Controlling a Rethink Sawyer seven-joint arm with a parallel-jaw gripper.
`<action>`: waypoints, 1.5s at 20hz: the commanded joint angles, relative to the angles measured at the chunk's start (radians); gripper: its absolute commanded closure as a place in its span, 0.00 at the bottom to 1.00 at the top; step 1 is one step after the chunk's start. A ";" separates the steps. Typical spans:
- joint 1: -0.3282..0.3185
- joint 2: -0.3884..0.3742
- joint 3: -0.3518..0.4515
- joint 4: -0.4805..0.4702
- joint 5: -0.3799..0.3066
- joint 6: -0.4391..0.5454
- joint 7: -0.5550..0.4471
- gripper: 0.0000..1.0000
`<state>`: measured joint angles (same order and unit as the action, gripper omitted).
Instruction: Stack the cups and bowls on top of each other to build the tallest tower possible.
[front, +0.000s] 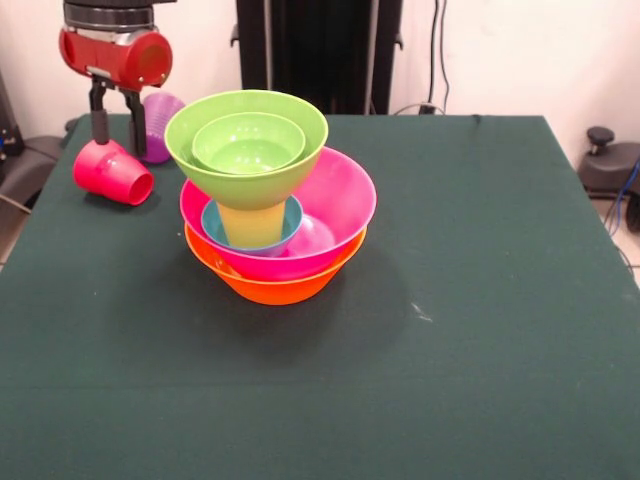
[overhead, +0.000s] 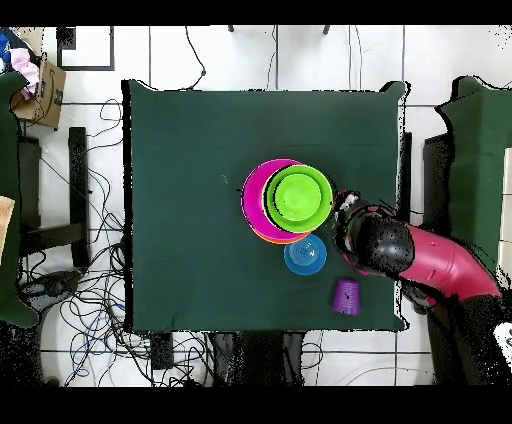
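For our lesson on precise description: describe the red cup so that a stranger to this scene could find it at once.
Start at the tower of bowls on the green table, then look toward the robot's gripper. The red cup lies tipped on its side below the gripper. Its neighbour, the purple cup, lies behind it.

Dark green table (front: 480, 330) — orange bowl (front: 275, 288) under the tower, red cup (front: 112, 173) tipped, purple cup (front: 160, 125)

Glossy smooth plastic bowls (front: 270, 200) and a translucent yellow cup (front: 252, 222) stand on the matt green cloth counter (front: 480, 300)
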<state>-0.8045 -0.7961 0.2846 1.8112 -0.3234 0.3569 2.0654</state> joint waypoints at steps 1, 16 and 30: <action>0.012 0.015 0.065 0.035 -0.105 0.018 -0.110 0.00; -0.009 -0.067 0.077 0.051 -0.092 0.121 -0.143 0.00; -0.038 -0.079 0.099 0.049 -0.108 0.158 -0.148 0.00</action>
<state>-0.8578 -0.9104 0.3239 1.8222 -0.3579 0.4129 2.0654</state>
